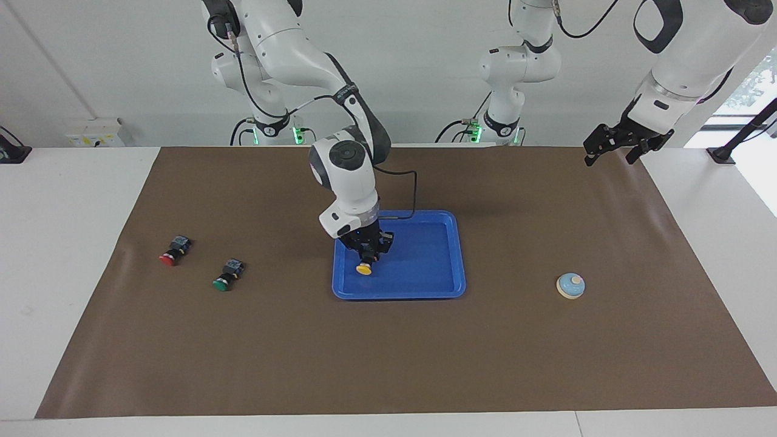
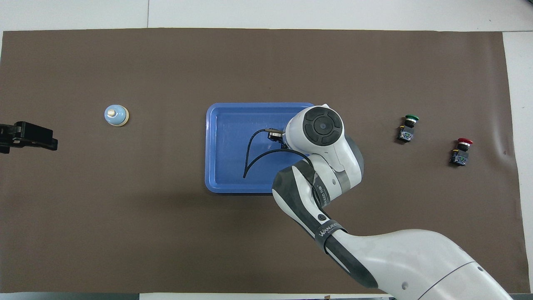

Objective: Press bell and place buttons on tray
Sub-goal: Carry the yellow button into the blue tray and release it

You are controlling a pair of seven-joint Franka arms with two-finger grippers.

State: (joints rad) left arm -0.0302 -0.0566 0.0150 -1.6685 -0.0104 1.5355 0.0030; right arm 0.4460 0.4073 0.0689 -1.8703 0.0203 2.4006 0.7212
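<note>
My right gripper (image 1: 366, 255) is shut on the yellow button (image 1: 363, 269), holding it over the blue tray (image 1: 446, 288), at the tray's end toward the right arm. In the overhead view the arm's wrist covers that button above the tray (image 2: 233, 125). The green button (image 1: 226, 276) (image 2: 408, 128) and the red button (image 1: 173, 251) (image 2: 460, 151) lie on the mat toward the right arm's end. The light-blue bell (image 1: 570, 286) (image 2: 116, 115) sits on the mat toward the left arm's end. My left gripper (image 1: 610, 147) (image 2: 41, 141) waits open, raised over the middle of the mat's left-arm end.
A brown mat (image 1: 388, 364) covers the table. A black cable (image 2: 250, 160) from the right wrist loops over the tray. White table margins run around the mat.
</note>
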